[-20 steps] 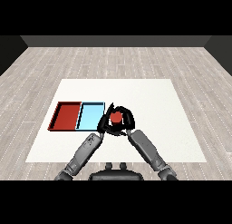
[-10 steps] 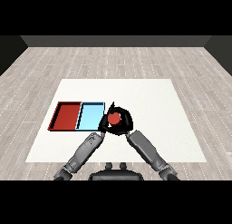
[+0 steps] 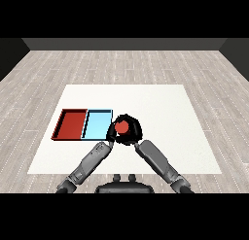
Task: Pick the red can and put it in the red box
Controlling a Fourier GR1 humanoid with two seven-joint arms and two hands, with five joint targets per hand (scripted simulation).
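Red can [image 3: 121, 127]: you have it in the right robot hand [image 3: 131, 132], whose black fingers are curled round it, only the red top showing. It sits just right of the light blue tray [image 3: 96, 125], near the desk's [image 3: 160, 108] middle; whether it is lifted off the desk cannot be told from the head view.

Left robot hand [image 3: 111, 133]: at 9 o'clock of the can, close against it, between can and blue tray. Whether its fingers are curled or straight cannot be told.

Red tray [image 3: 72, 123]: at 9 o'clock of the blue tray, touching it side by side, holding nothing visible. Your carry, judged from this layout, must pass over the blue tray to reach it.

Change from a second ago: the can and right robot hand have barely shifted; otherwise trays and forearms look the same.
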